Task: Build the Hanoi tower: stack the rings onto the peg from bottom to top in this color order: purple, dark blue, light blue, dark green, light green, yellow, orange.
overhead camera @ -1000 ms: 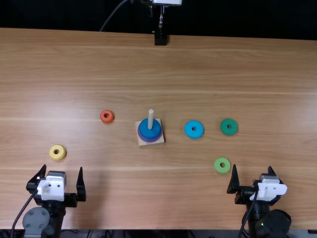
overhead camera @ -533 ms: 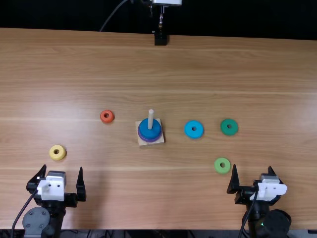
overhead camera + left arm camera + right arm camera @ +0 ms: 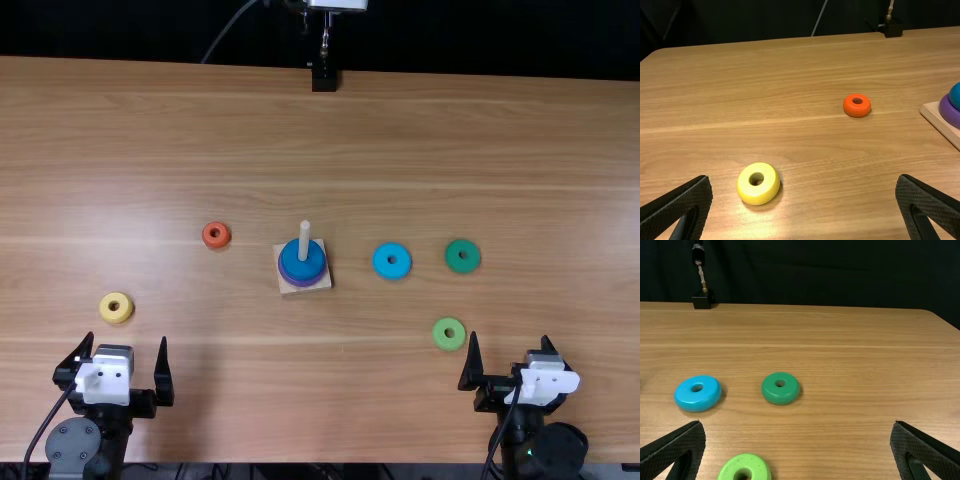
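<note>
Stack at two of seven, ahead between left gripper point(image 3: 126, 342) and right gripper point(image 3: 510, 341), both spread, empty: purple ring point(image 3: 304, 284), dark blue ring point(image 3: 291, 262) on peg point(image 3: 304, 239). Remaining: yellow ring point(image 3: 768, 188) near left, orange ring point(image 3: 857, 110) farther; light green ring point(image 3: 753, 463) near right, dark green ring point(image 3: 780, 395), light blue ring point(image 3: 697, 400) beyond.

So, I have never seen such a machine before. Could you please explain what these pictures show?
Two robot arms, a left arm and a right arm, stand at a wooden table. One picture looks down from above; the others come from cameras on the arms' wrists. A square base with a peg carries a purple ring, a dark blue ring on top. Left of it lie an orange ring and yellow ring; right, a light blue ring, dark green ring and light green ring. The left gripper and right gripper are open, holding nothing.
</note>
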